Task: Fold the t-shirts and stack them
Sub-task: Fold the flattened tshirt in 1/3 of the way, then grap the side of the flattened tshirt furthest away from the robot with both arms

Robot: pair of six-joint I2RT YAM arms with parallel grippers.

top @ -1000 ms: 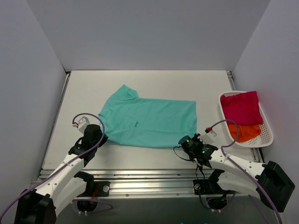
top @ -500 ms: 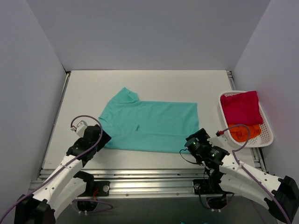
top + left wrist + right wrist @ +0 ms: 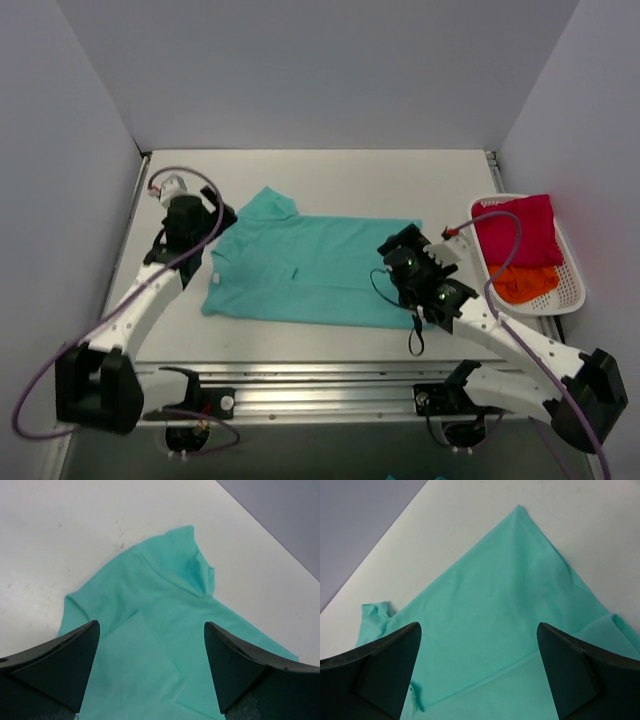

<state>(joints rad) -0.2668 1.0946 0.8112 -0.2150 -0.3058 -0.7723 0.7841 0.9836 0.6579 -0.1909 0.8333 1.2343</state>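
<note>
The teal t-shirt (image 3: pixel 310 275) lies flat in the middle of the desk (image 3: pixel 350 175) as a long band running left to right, with one sleeve poking out at its upper left. Both wrist views show a paler strip of cloth along the edge nearest the fingers, which looks like a second layer folded over. The fabric is smooth, with only faint creases. The magenta t-shirt (image 3: pixel 515 230) and the orange t-shirt (image 3: pixel 520 285) sit heaped in the white basket (image 3: pixel 572 290) at the right of the frame, well apart from the teal one.

The left end effector (image 3: pixel 208 232) hangs over the sleeve end and the right end effector (image 3: pixel 395 252) over the opposite end. Both are spread wide and hold nothing.

The step in hand is probably the next fold. To do it well, each end effector should close on a matching corner and catch both layers — a one-layer pinch would pull the fold apart. The ends should then rise together with the cloth taut, and the stray sleeve should be tucked inside the outline first.
</note>
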